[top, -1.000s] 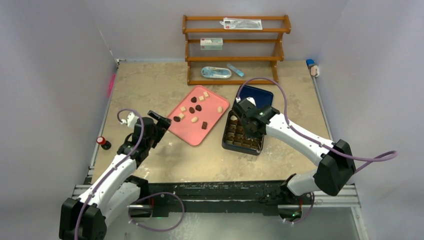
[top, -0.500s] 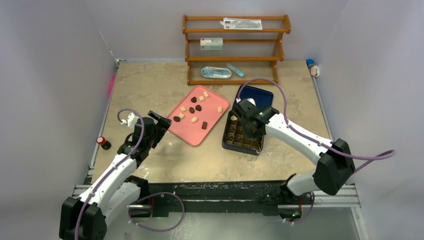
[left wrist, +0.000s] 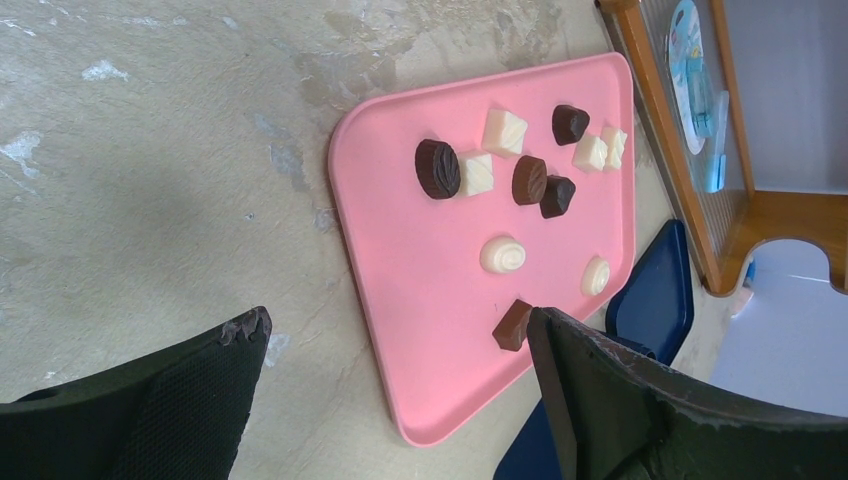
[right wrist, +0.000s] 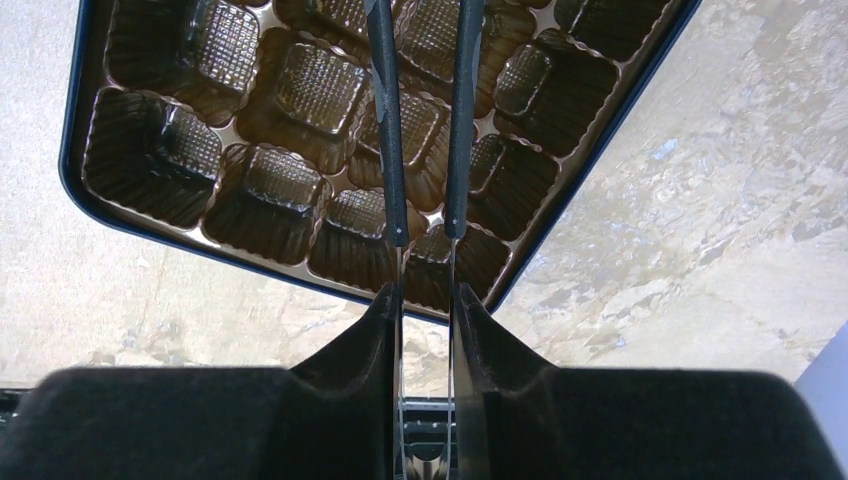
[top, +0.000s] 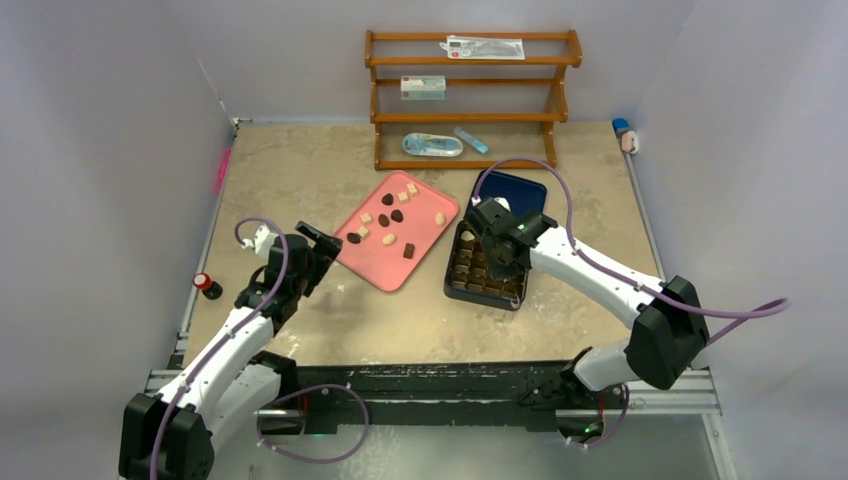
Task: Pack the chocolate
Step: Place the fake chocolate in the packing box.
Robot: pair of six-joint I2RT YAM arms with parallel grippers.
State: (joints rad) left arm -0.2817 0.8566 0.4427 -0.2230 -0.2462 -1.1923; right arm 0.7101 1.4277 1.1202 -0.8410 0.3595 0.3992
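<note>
The left gripper [left wrist: 398, 322] hangs spread wide and empty just off the near corner of the flat pink plastic tray [top: 385, 268], where roughly a dozen small dark-brown and cream-white chocolate pieces [left wrist: 437, 168] lie unpacked. To the right, the right gripper [right wrist: 418, 40] sits low over the dark-blue box with a brown moulded-cell insert [top: 508, 296]. Its thin fingers [right wrist: 385, 120] are parted a crack with nothing visible between them, just opened from shut, and the cells below them are empty. Next it likely needs to lift straight clear and go to the tray for another piece, a pinch on something far smaller than its jaws.
</note>
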